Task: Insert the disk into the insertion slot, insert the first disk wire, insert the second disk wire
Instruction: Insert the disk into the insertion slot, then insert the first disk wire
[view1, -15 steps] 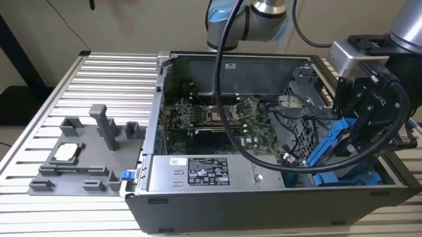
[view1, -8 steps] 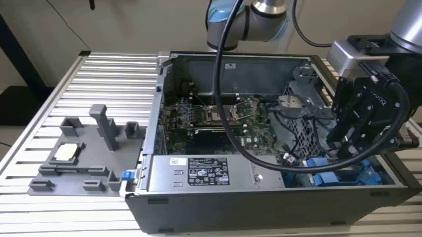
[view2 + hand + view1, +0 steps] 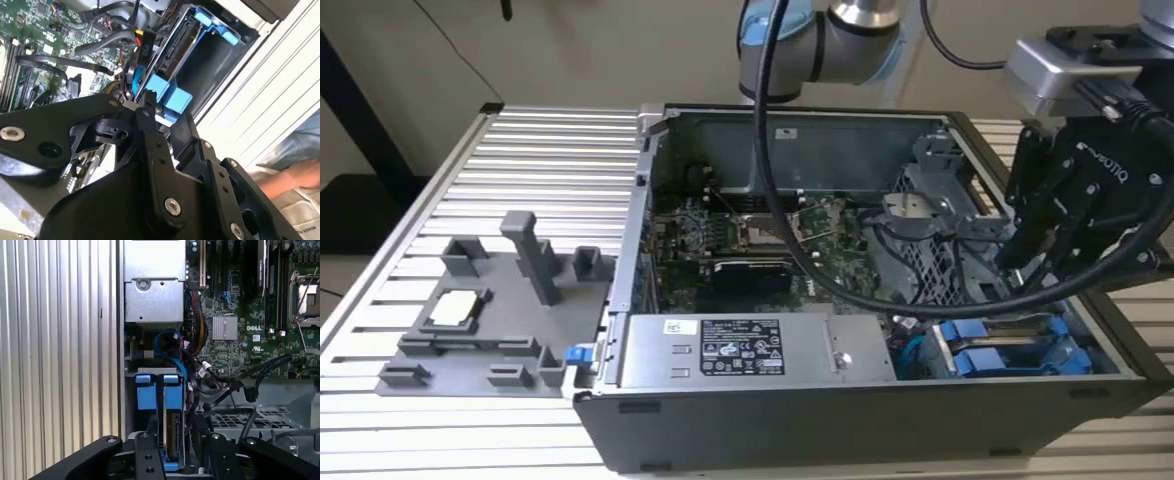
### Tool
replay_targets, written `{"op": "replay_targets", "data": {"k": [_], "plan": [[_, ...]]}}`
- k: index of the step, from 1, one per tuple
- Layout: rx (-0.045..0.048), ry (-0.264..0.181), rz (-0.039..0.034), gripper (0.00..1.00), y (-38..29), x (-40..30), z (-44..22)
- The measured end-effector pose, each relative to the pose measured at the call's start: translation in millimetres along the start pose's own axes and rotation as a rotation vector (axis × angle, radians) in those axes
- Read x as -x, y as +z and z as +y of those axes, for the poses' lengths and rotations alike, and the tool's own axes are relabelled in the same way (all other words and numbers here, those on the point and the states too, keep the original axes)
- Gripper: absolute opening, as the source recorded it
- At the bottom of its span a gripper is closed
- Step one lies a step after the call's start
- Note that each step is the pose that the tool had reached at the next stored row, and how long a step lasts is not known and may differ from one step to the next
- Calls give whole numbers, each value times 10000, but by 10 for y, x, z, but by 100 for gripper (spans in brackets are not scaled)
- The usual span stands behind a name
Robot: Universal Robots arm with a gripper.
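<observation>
Plainly, the gripper (image 3: 1034,265) hangs at three o'clock in the exterior view, pointing down into the open case (image 3: 720,440) above its four-o'clock corner. The arm (image 3: 821,40) enters from twelve o'clock, and a black cable (image 3: 771,150) trails from it across the board (image 3: 761,230).

In the second wrist view the gripper (image 3: 165,112) only appears right at the blue tabs of the disk (image 3: 176,100). It neither clamps them nor rests beside them. The first wrist view looks along the gripper (image 3: 180,445) at the disk (image 3: 172,432), which stands on edge in the slot (image 3: 164,425) of the cage (image 3: 235,417), its big blue tabs at the end away from the gripper.

Farther out, that view shows a blue wire (image 3: 165,337) curled between the disk and the silver box (image 3: 152,295), with the board beyond. The exterior view shows the silver box at six o'clock in the case, and a grey fixture (image 3: 480,310) at nine o'clock on the slatted table (image 3: 547,150). The second wrist view shows a person's hand (image 3: 295,177) past the table's edge.
</observation>
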State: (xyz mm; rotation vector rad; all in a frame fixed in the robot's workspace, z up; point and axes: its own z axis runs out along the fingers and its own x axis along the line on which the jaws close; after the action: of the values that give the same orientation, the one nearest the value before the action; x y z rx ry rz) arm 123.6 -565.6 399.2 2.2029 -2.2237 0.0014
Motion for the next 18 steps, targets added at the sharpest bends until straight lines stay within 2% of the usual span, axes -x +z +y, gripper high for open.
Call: {"op": "replay_targets", "data": {"k": [2,3,4,5,7,9,10,14,18], "plan": [[-334,3,-101,40,-1,-1,5],[-512,3,-177,40,-1,0,9],[-668,4,-272,40,-2,0,12],[-785,5,-403,40,-2,0,13],[-907,-6,-700,40,-1,0,13],[-960,-47,-1023,40,-2,0,12],[-979,-69,-1123,40,-1,0,13],[-981,-91,-1135,40,1,2,3],[-981,-98,-1139,40,12,2,-61]]}}
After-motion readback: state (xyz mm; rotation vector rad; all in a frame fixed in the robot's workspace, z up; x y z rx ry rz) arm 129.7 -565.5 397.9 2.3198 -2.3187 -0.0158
